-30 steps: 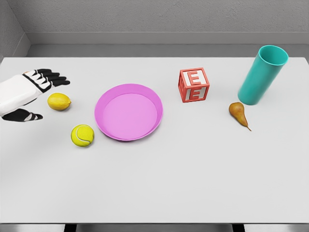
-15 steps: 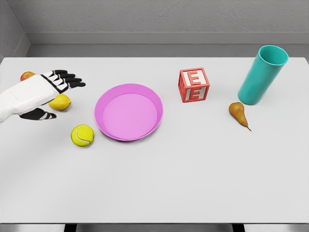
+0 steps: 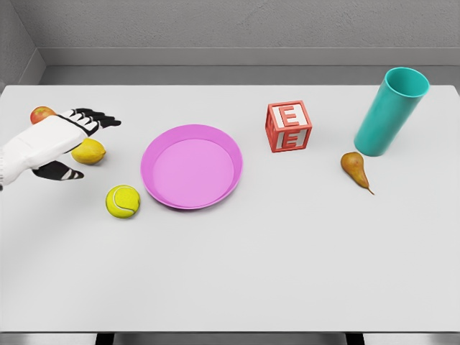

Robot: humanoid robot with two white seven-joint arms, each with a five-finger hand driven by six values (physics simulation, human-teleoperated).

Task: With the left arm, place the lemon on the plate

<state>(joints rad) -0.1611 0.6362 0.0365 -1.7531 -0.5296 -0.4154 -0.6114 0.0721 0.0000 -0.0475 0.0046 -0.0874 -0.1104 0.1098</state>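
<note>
Early stage, grasp not made. Left hand [image 3: 61, 140] over lemon [image 3: 90, 152], fingers [image 3: 99, 118] spread apart above it, thumb below-left, nothing clamped. Lemon on table, left of empty pink plate [image 3: 191, 166]. Left: close, lift, carry, place.
</note>
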